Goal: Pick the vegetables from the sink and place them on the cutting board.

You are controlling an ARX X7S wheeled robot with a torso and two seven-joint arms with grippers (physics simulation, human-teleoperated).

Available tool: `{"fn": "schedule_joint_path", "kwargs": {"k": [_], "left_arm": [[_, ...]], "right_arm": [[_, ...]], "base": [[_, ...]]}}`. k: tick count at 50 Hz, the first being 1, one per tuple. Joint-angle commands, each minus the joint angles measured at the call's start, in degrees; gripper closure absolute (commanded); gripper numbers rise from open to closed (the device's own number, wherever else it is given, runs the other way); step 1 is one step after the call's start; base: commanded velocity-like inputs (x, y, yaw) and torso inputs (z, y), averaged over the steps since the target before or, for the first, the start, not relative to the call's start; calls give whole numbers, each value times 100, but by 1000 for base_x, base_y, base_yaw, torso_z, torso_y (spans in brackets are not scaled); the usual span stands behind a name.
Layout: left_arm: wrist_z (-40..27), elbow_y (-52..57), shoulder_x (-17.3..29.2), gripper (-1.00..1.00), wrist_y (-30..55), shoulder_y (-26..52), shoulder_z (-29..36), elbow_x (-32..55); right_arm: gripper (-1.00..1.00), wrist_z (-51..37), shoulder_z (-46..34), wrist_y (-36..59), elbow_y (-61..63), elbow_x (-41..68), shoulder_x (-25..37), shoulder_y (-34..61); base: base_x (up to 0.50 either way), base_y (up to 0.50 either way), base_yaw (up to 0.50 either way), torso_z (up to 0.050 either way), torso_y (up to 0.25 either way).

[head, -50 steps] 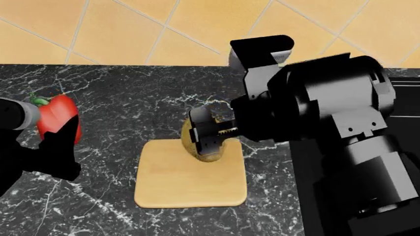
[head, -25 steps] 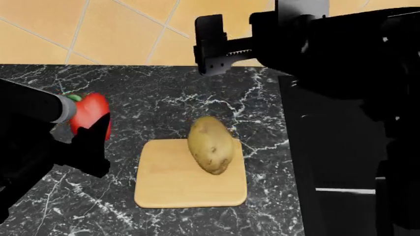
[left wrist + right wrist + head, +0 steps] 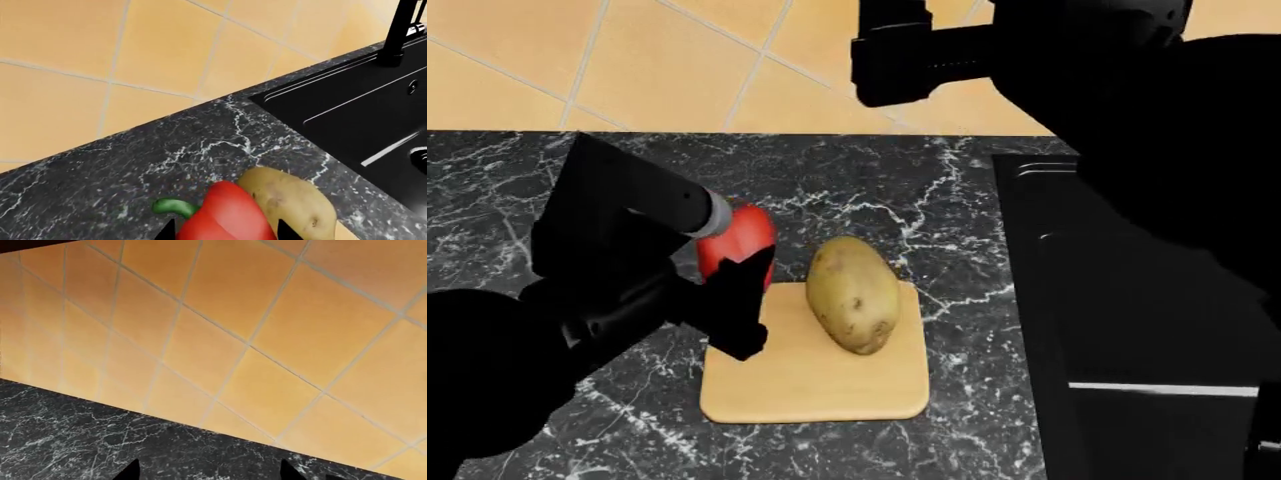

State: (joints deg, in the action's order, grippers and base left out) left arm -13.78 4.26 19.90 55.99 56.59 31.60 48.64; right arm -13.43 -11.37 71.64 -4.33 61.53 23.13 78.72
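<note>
The tan speckled potato (image 3: 854, 295) lies on the light wooden cutting board (image 3: 814, 385), free of both grippers. My left gripper (image 3: 729, 264) is shut on the red bell pepper (image 3: 745, 236) at the board's back left corner, right beside the potato. In the left wrist view the pepper (image 3: 227, 212) with its green stem (image 3: 175, 206) fills the gap between the left gripper's (image 3: 227, 231) tips, and the potato (image 3: 293, 202) lies just behind. My right gripper (image 3: 894, 55) hangs high before the tiled wall, open and empty; the right wrist view shows that gripper (image 3: 210, 471) holding nothing.
The black sink (image 3: 360, 115) with its tall faucet (image 3: 397, 32) lies to the right of the board, set in dark marbled counter (image 3: 868, 190). My right arm (image 3: 1148, 150) covers much of the sink (image 3: 1054, 300) in the head view. An orange tiled wall (image 3: 267, 340) backs the counter.
The left gripper has carried the pepper rightward to the board's edge beside the potato. The right gripper let go of the potato and rose toward the wall.
</note>
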Motion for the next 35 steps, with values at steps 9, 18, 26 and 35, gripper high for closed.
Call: {"fn": "schedule_joint_path", "kwargs": {"k": [9,18,26,35], "left_arm": [[511,-843,-124,100,-481,45,482,-397],[598,-861,-25,100,-607,-156,574,-449],[634,-1156,-291,100,-729,-132,744,-583],[622,-1230,-419,100,-747,-134,847,-624]], "right_arm": [[-100,-237,256,58,227,297,83,-225],[-100,-269,263,56,236,343,117,-253],[-100,-304,241,43,255,363,122,-278],[-100,-333,233,51,251,429,121,-385]], "base": [[0,0,0,0,0],[0,0,0,0,0],[0,0,0,0,0],[0,0,0,0,0]]}}
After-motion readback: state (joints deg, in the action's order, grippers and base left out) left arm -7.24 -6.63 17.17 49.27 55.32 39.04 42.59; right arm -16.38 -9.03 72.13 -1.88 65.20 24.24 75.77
